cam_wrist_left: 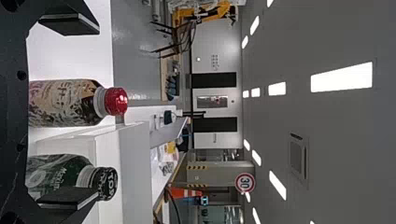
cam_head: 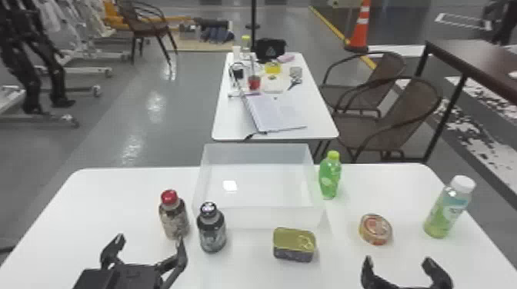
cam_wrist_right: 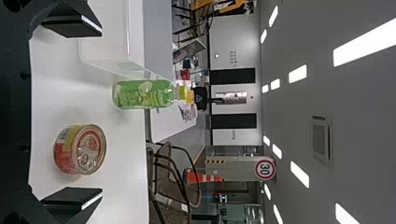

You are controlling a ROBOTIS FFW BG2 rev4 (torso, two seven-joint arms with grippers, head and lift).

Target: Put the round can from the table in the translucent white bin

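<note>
Can (cam_head: 376,229) on bench (cam_head: 115,200), outside bin (cam_head: 261,217), ahead of right pincer (cam_head: 398,260); right pincer open, unladen; left pincer (cam_head: 150,241) open too; placing not done; grasp, lift, release into bin remain

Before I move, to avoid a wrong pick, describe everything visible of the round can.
The round can is squat and metallic-looking, with red and yellow sides and a pull ring on its closed, patterned lid. It sits lid up on the white table, outside the bin, ahead of the open right gripper, touching only the table.
</note>
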